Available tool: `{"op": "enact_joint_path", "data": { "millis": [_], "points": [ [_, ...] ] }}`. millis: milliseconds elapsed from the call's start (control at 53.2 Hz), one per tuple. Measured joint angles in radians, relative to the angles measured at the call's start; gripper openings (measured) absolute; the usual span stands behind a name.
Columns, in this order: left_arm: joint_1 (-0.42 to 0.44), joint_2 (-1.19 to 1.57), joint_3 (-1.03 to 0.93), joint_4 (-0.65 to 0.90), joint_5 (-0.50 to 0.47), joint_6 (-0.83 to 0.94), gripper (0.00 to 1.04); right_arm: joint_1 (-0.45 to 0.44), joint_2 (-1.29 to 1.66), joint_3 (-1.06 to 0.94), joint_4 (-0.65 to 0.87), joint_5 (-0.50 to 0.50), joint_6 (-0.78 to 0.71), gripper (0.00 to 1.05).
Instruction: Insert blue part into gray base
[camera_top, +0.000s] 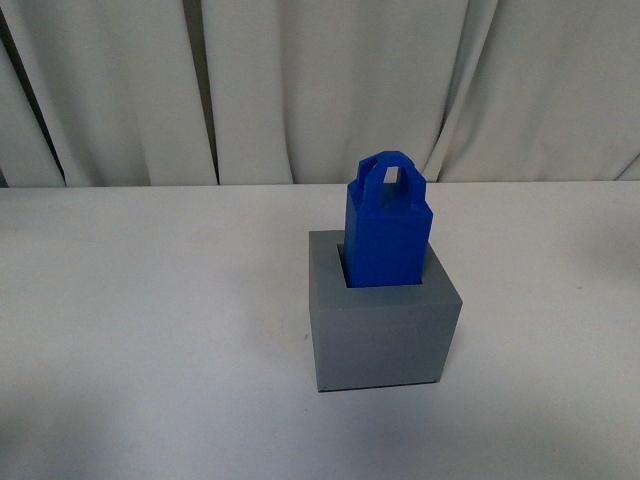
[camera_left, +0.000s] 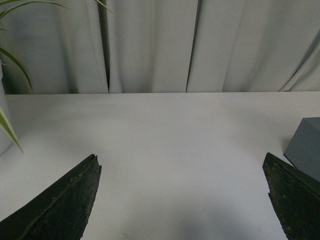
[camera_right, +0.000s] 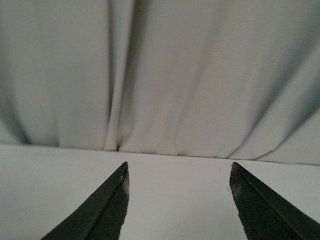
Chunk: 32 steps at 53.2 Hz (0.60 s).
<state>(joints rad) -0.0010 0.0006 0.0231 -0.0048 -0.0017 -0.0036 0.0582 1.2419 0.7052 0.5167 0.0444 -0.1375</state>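
Both grippers hang open over bare tabletop with nothing between their fingers. From the left wrist view, the left gripper (camera_left: 181, 157) is spread wide, its dark, tapered, rough-faced fingers (camera_left: 65, 200) far apart. From the right wrist view, the right gripper (camera_right: 179, 165) shows the same pointed black fingers (camera_right: 107, 210) held well apart, though less so. Neither touches anything.

From where the front view looks, the blue part (camera_top: 385, 235) stands in the square recess of the gray base (camera_top: 385, 340), near the middle of the table (camera_top: 150, 300). It is glossy bright blue plastic, a rectangular block with slanted shoulders and a looped handle with a hole through it. Its upper half rises clear above the rim, roughly upright. How deep it sits I cannot tell. The gray base is a matte cube, plainly wider than the block, with flat faces and crisp edges.

One corner of that cube (camera_left: 306, 145) shows in the left wrist view, just beside one finger yet apart from it.

Behind the smooth white table hangs a pale curtain (camera_top: 300, 90) in soft vertical folds. A few thin green plant leaves (camera_left: 10, 55) show near the left arm.
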Motion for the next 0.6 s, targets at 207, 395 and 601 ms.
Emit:
{"op": "enact_joint_path", "data": {
  "millis": [207, 395, 601],
  "points": [
    [0.0, 0.0, 0.0, 0.0, 0.001, 0.0, 0.99, -0.053, -0.141, -0.273, 0.143, -0.04, 0.113, 0.15],
    [0.0, 0.0, 0.0, 0.0, 0.002, 0.0, 0.99, -0.056, -0.233, -0.394, 0.172, -0.043, 0.121, 0.02],
    [0.0, 0.0, 0.0, 0.0, 0.002, 0.0, 0.99, -0.058, -0.327, -0.49, 0.175, -0.043, 0.124, 0.02]
  ]
}}
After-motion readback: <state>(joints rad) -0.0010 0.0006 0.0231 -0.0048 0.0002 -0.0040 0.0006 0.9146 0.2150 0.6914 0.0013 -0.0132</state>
